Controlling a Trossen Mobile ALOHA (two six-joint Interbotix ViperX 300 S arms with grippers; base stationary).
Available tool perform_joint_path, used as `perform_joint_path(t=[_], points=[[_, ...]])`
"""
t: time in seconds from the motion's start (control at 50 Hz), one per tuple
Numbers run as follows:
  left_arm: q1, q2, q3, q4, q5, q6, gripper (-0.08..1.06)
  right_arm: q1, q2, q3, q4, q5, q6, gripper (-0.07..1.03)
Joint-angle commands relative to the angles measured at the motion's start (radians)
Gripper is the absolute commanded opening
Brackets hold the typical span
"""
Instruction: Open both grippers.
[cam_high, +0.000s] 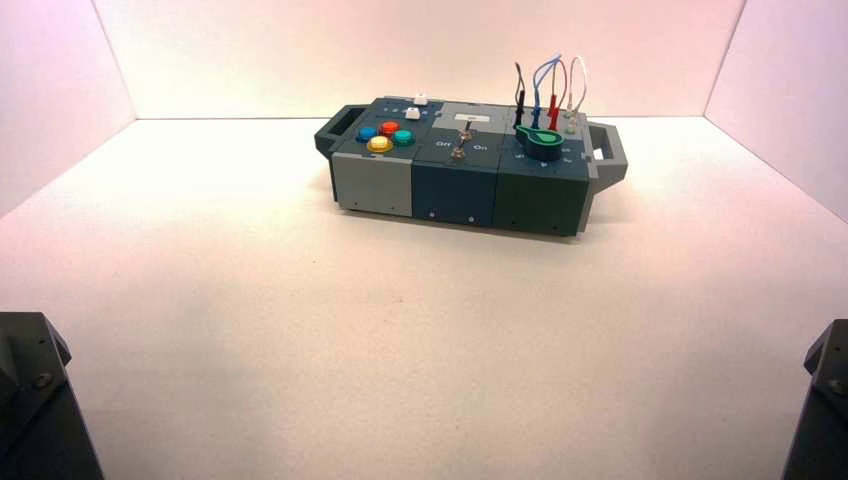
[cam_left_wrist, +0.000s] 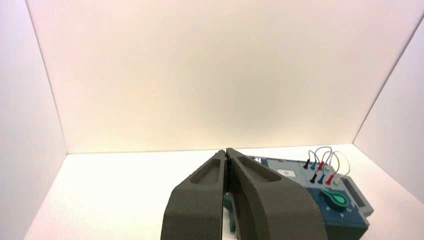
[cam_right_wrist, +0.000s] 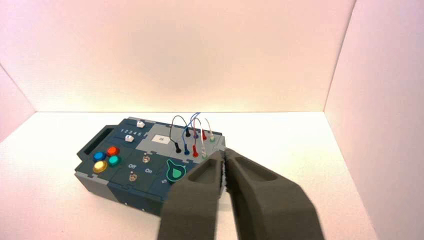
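Note:
My left gripper (cam_left_wrist: 226, 151) is shut and empty, its tips touching, held well in front of the box. My right gripper (cam_right_wrist: 223, 154) is also shut and empty, hovering short of the box's right end. In the high view only the dark bases of the left arm (cam_high: 30, 395) and the right arm (cam_high: 825, 400) show at the bottom corners, parked far from the box (cam_high: 460, 190). The box stands at the back of the table with its front face toward me.
The box bears coloured buttons (cam_high: 385, 135) on the left, toggle switches (cam_high: 459, 148) in the middle, a green knob (cam_high: 540, 143) and looped wires (cam_high: 548, 90) on the right. White walls close in the table on three sides.

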Motion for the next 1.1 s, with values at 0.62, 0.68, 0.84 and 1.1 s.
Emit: perform_joint_path(t=[0.62, 0.68, 0.84, 1.1], points=[[-0.101, 0.117, -0.127, -0.015, 0.064, 0.012, 1.02, 0.058, 0.058, -0.011, 0.008, -0.034, -0.003, 0.99], [-0.101, 0.126, -0.127, -0.015, 0.066, 0.012, 1.02, 0.060, 0.058, -0.008, 0.008, -0.041, -0.002, 0.99], [-0.101, 0.146, -0.124, -0.015, 0.066, 0.012, 1.02, 0.060, 0.063, -0.008, 0.009, -0.044, -0.002, 0.99], [-0.101, 0.170, -0.117, -0.015, 0.054, 0.012, 1.02, 0.060, 0.069, -0.008, 0.009, -0.051, -0.002, 0.99]])
